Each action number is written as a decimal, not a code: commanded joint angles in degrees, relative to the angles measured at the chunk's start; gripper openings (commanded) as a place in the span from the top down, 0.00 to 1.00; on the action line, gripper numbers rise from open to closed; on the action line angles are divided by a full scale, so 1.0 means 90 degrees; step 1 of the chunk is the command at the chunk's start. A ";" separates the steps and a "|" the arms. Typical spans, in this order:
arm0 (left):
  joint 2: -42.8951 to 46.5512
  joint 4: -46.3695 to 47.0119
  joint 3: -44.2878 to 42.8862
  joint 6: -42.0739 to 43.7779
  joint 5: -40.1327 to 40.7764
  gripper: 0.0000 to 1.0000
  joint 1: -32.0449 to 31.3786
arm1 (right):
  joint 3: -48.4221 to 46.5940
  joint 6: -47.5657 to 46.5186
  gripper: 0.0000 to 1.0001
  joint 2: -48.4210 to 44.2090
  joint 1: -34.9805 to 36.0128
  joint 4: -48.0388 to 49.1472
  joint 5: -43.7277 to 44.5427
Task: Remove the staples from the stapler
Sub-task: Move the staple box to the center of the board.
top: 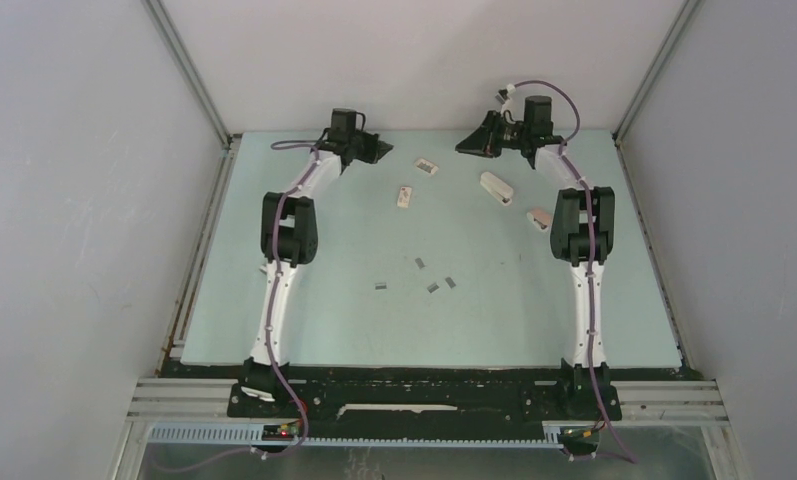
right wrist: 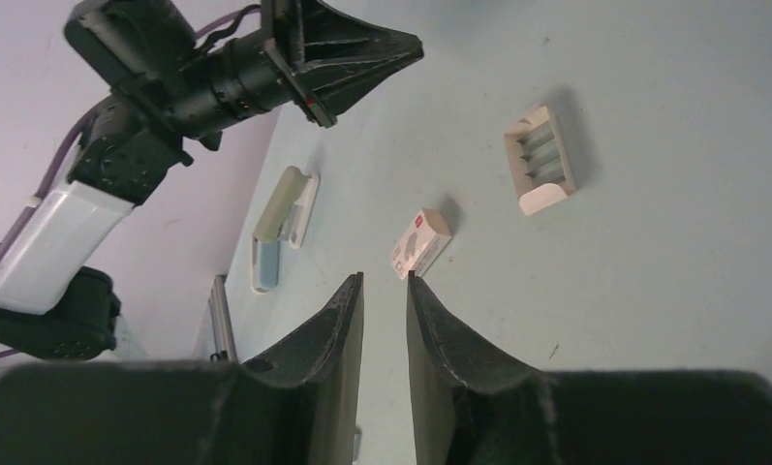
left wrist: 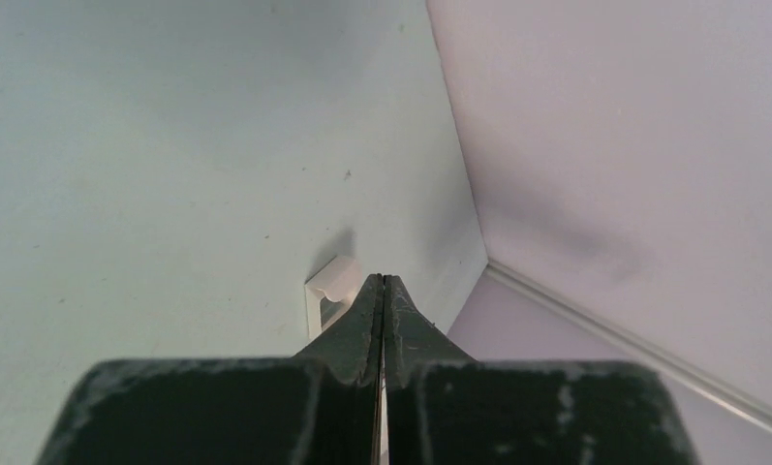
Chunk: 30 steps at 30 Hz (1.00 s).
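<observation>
Two robot arms rise from the near edge of a pale green table and stretch toward its far end.

The staples lie in the middle of the table, well short of both grippers. They are four tiny grey strips, loose and flat, three in a rough row and one just beyond them. None touches a stapler or a gripper.

Farther on, beside the right arm's elbow, sits a small pale pinkish object, too small to identify. Near it, toward the table's centre, a white stapler lies flat.

Farther still, the right wrist view shows a small green, white and blue stapler lying on the table. Beside it is a small white box with a red mark, just ahead of the right gripper's tips.

The right gripper hangs over the far part of the table, pointing toward the left arm. Its fingers stand a narrow gap apart, with nothing between them.

The left gripper faces it from the other side, also at the far end. Its fingers are pressed fully together, and nothing can be seen held between them.

Just past the left gripper's tips lies an open white cardboard tray holding grey staple strips side by side. It sits close to the table's far edge, where a pale wall rises.
</observation>
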State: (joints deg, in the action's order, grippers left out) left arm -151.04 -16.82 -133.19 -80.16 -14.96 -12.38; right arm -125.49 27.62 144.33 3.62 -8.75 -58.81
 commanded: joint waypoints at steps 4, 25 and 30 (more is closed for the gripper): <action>-0.0213 -0.0742 -0.0702 -0.1076 0.0295 1.00 -0.0179 | 0.0669 0.0919 0.70 -0.0978 -0.0262 0.1328 -0.0304; -0.0666 -0.0495 -0.1060 -0.1595 -0.0369 0.98 -0.0428 | -0.1871 -0.0367 0.68 0.0836 0.0370 -0.1544 0.1967; -0.0589 -0.0487 -0.1054 -0.1523 -0.0401 0.97 -0.0432 | -0.2177 -0.1214 0.68 0.1083 0.0545 -0.1872 0.2559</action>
State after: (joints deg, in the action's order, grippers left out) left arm -156.90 -21.98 -138.87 -93.10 -17.26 -16.01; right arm -140.66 23.49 152.55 7.57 -22.37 -41.71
